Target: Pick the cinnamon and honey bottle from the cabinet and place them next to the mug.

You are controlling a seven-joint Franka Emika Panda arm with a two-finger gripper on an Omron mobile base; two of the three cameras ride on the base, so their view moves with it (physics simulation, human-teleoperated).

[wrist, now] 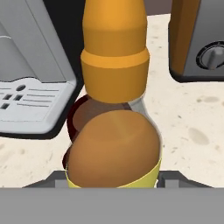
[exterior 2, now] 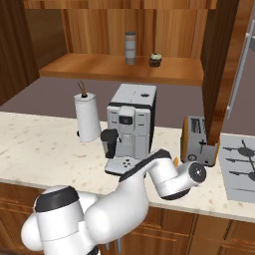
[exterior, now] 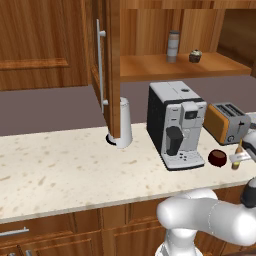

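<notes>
The gripper (wrist: 113, 177) is clenched on the honey bottle (wrist: 114, 87), apparently lowering it just right of the mug (exterior: 217, 158); next it must set it down and let go. Both base views show the cinnamon (exterior: 173, 46) in the cabinet (exterior: 165, 67)

The arm (exterior 2: 124, 199) is glossy white, built of rounded, bulbous links. Dark bands ring its joints, with one round cap.
</notes>
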